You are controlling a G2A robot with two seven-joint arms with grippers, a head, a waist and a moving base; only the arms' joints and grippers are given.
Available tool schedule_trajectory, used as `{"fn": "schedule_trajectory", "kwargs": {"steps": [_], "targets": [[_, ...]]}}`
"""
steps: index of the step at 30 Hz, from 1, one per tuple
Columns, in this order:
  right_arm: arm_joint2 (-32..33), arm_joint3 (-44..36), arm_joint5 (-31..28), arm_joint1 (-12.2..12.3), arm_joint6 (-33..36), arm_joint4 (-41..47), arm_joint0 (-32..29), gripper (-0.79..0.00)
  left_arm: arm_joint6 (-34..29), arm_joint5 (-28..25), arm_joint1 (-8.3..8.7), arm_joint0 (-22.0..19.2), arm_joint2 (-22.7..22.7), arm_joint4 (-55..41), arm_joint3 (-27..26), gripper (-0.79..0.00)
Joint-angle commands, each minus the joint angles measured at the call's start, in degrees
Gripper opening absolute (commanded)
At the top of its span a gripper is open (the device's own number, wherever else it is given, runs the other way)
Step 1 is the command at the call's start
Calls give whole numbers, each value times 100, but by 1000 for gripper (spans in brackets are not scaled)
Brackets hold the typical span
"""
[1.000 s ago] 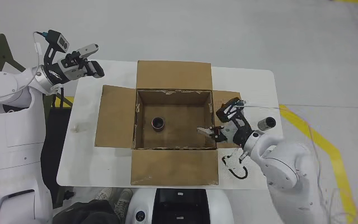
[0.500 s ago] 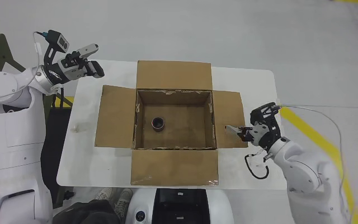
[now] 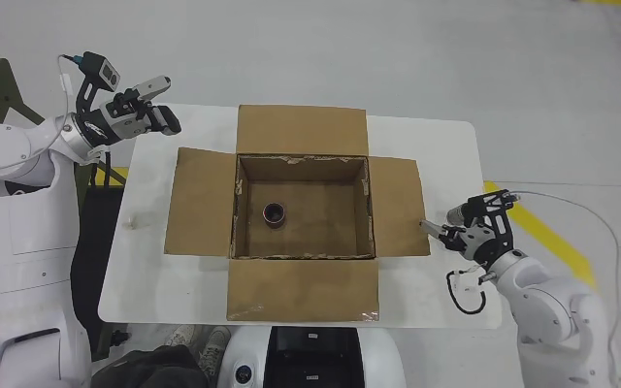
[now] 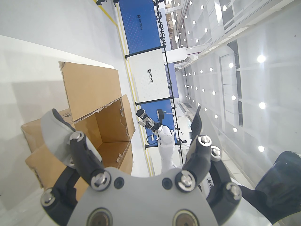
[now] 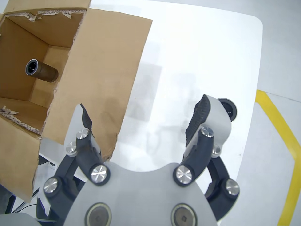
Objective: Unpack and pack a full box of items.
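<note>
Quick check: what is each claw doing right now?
Left claw: open, holding nothing.
Right claw: open, holding nothing.

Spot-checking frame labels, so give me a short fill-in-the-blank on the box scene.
The cardboard box holds exactly ___ item, a brown cylinder.
The right gripper is ___, gripping nothing.
The box rests on a ___ table.
Missing words: one; open; white.

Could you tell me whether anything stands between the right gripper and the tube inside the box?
Yes: the right wall of the box and its folded-out flap lie between the right gripper and the tube. The box is open on top; nothing visible covers the tube.
</note>
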Motion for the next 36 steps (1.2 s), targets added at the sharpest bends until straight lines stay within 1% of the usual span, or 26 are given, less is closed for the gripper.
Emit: {"fn": "schedule_trajectory", "kwargs": {"steps": [1, 17, 22, 32, 36], "targets": [[8, 4, -11, 2, -7, 1, -6, 0, 0, 0, 0, 0, 0, 0, 0, 0], [8, 4, -11, 2, -7, 1, -6, 0, 0, 0, 0, 0, 0, 0, 0, 0], [94, 205, 49, 25, -70, -72, -29, 0, 0, 0, 0, 0, 0, 0, 0, 0], [450, 614, 75, 103, 253, -71, -92, 0, 0, 0, 0, 0, 0, 0, 0, 0], [524, 902, 94, 132, 394, -1, -5, 0, 0, 0, 0, 0, 0, 0, 0, 0]]}}
